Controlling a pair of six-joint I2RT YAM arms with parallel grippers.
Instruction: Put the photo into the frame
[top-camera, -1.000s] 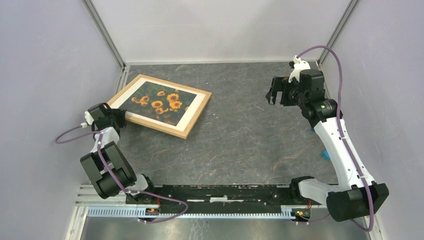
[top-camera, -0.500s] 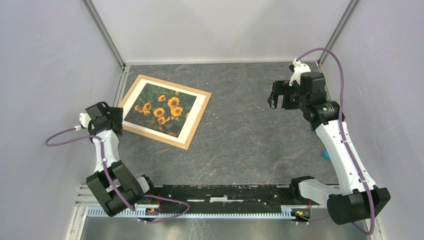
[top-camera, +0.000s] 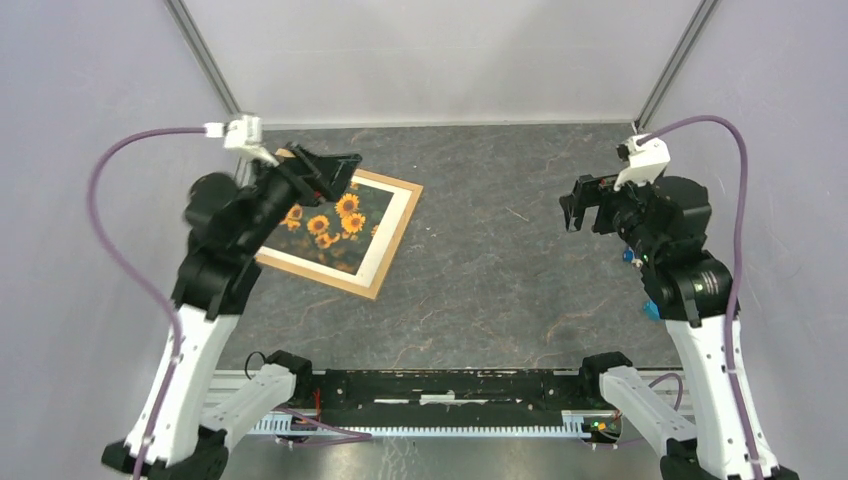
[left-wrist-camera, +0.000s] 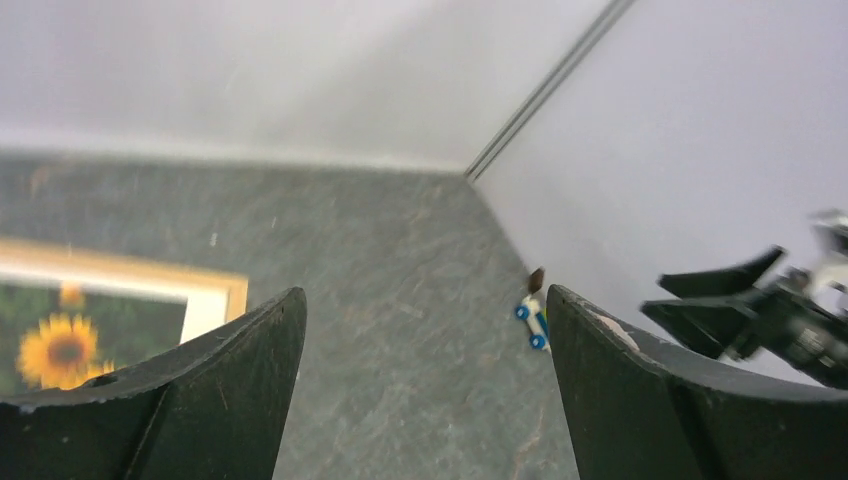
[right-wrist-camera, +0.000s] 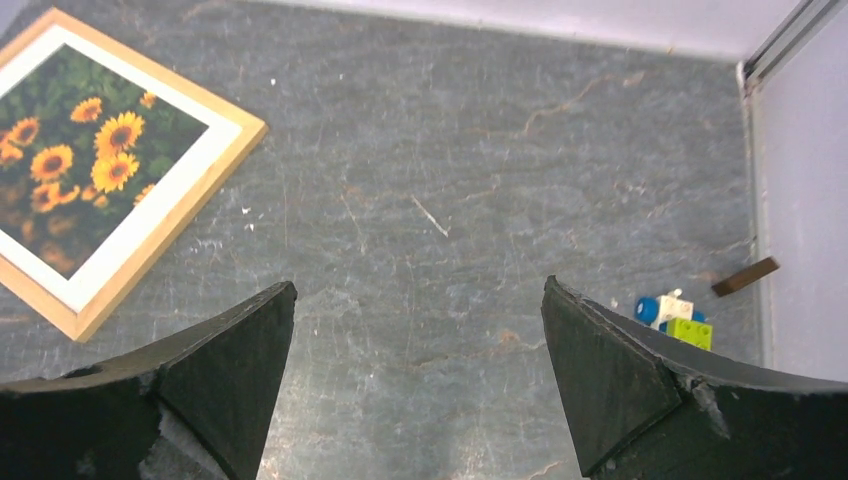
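The frame (top-camera: 396, 225) of light wood lies flat on the dark table at the back left. The sunflower photo (top-camera: 325, 225) sits inside it within a white mat. My left gripper (top-camera: 335, 172) hovers above the frame's far part, open, with nothing between its fingers. In the left wrist view the gripper (left-wrist-camera: 422, 292) looks across the table, with the frame's corner (left-wrist-camera: 130, 275) and the photo (left-wrist-camera: 60, 345) at the lower left. My right gripper (top-camera: 585, 205) is open and empty, raised over the right side. Its wrist view shows the gripper (right-wrist-camera: 418, 285) over bare table, and the frame (right-wrist-camera: 160, 235) with the photo (right-wrist-camera: 90, 165) at the upper left.
A small blue and white toy (right-wrist-camera: 672, 318) and a brown stick (right-wrist-camera: 745, 276) lie by the right wall. The toy (left-wrist-camera: 533, 322) also appears in the left wrist view. Grey walls close the table on three sides.
My left arm rose from beside the frame's near-left corner to above the frame, and its gripper opened. The frame turned slightly and settled. My right arm lifted and drew back toward its base.
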